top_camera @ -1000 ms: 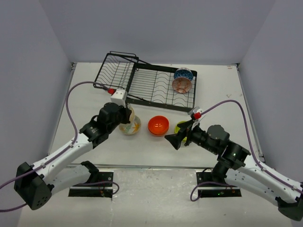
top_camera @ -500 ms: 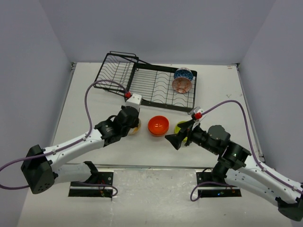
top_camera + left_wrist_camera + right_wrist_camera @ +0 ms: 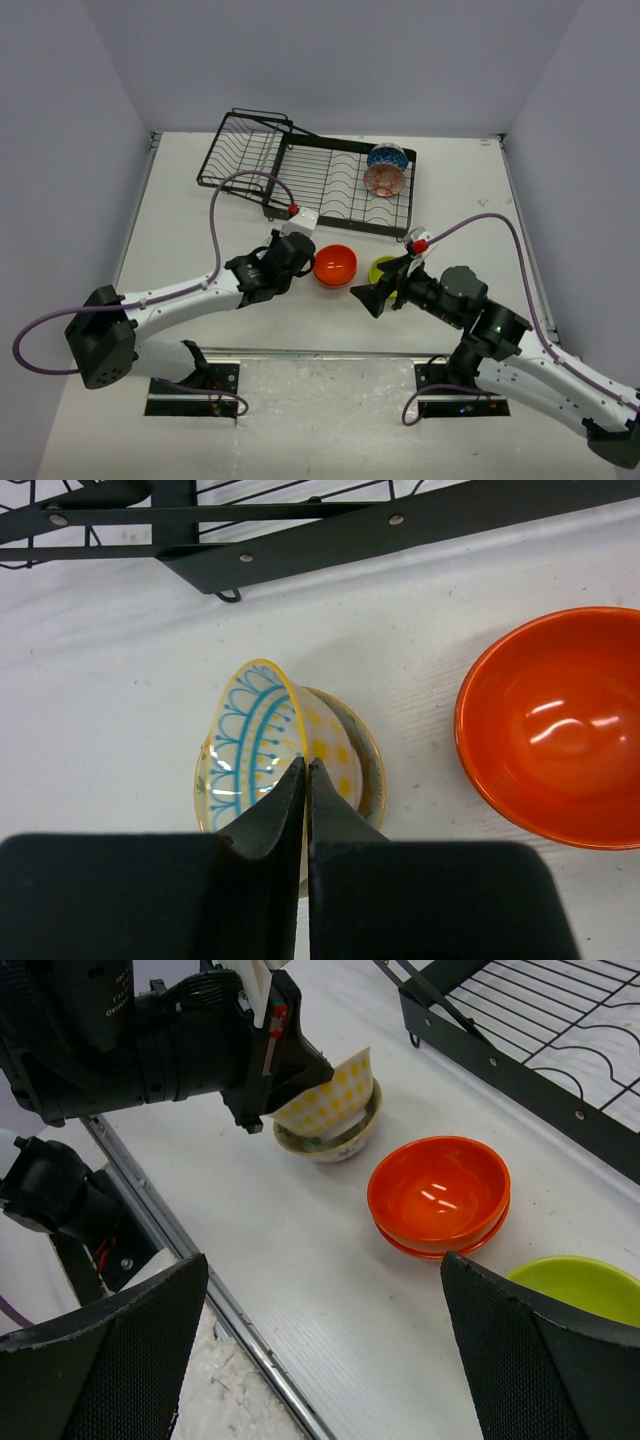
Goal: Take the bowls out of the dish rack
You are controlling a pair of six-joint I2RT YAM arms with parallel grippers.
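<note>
My left gripper is shut on the rim of a cream bowl with a yellow and blue pattern. It holds the bowl on edge, leaning into a second cream bowl that sits on the table. The right wrist view shows the held bowl in the lower one. In the top view my left gripper hides both. The orange-red bowls are stacked just to the right. A lime green bowl sits by my open, empty right gripper. The blue bowl and pinkish bowl stand in the dish rack.
The black rack's near bar runs just beyond the cream bowls. The table's metal front edge lies close below my right gripper. Grey walls close in the table on the left, the right and the back.
My left arm has lowered the cream bowl onto the other cream bowl. The right arm has not moved.
</note>
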